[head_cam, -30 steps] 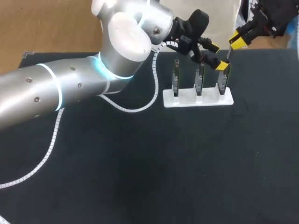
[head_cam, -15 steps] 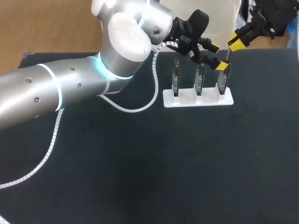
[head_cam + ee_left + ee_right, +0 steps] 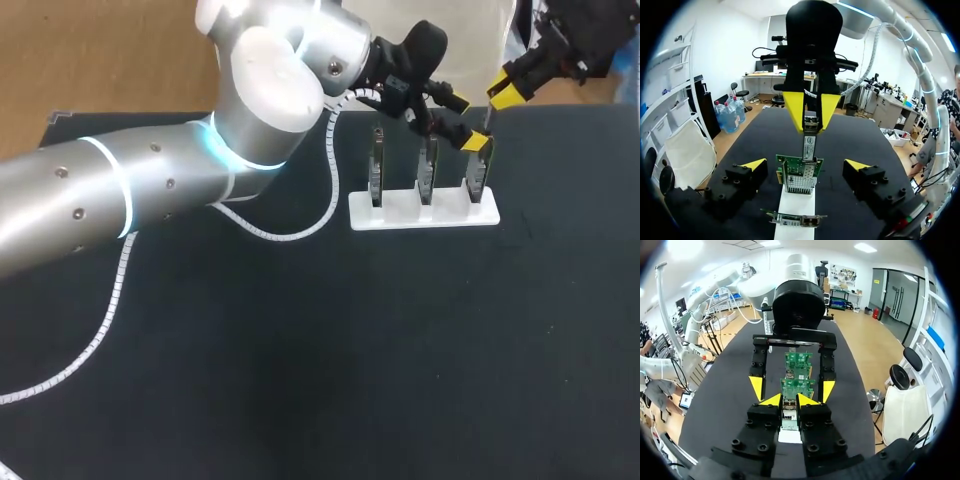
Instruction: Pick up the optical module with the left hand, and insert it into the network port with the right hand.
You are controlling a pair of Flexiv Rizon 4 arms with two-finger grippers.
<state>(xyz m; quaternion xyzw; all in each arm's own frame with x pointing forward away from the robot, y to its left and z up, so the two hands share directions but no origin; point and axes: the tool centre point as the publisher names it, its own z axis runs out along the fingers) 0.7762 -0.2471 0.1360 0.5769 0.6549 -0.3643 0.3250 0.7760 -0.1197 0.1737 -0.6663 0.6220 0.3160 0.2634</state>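
A white stand (image 3: 400, 212) holds three upright network cards at the far side of the black table. My left gripper (image 3: 466, 122) is open, its yellow tips on either side of the rightmost card (image 3: 476, 180). In the left wrist view that card (image 3: 800, 172) stands between the wide-apart fingers of my left gripper (image 3: 805, 167). Just above the card my right gripper (image 3: 811, 111) is shut on the slim silver optical module (image 3: 810, 142), whose lower end meets the card's top edge. In the right wrist view my right gripper (image 3: 789, 401) pinches the module (image 3: 789, 416).
Two more cards (image 3: 377, 165) (image 3: 427, 170) stand on the same stand, to the left of the rightmost one. A white coiled cable (image 3: 110, 300) trails from my left arm across the table's left side. The left arm's large body covers the upper left.
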